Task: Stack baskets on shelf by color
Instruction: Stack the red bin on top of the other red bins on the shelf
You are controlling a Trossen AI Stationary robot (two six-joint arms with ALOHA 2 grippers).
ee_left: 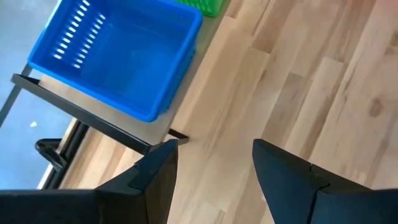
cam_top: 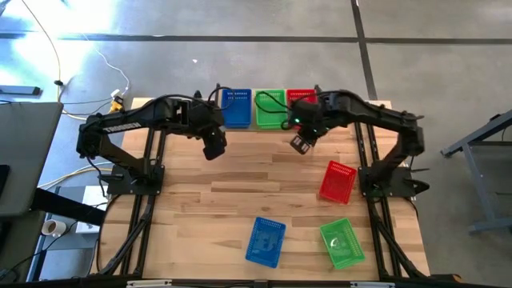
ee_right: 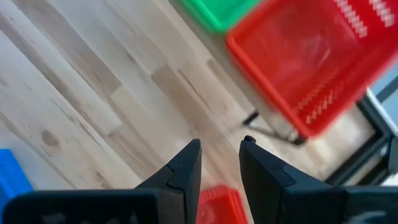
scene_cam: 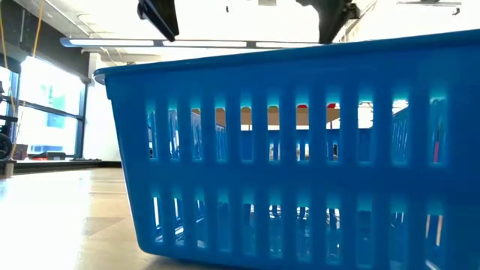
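Note:
On the shelf (ee_left: 178, 111) at the table's far edge stand a blue basket (cam_top: 237, 108), a green basket (cam_top: 270, 110) and a red basket (cam_top: 302, 99), side by side. Three more baskets rest on their bases on the tabletop: red (cam_top: 338, 182), blue (cam_top: 266, 241) and green (cam_top: 342, 242). My left gripper (cam_top: 214, 148) hovers open above the table, just near of the shelf's blue basket (ee_left: 118, 56). My right gripper (cam_top: 301, 144) hovers open near of the shelf's red basket (ee_right: 311, 56), with the loose red basket (ee_right: 217, 202) below it.
The loose blue basket (scene_cam: 300, 150) fills the low view, and both grippers show only at that picture's top. Bare wooden tabletop (cam_top: 240, 184) lies between the shelf and the loose baskets. Black arm frames run down the table's left and right sides.

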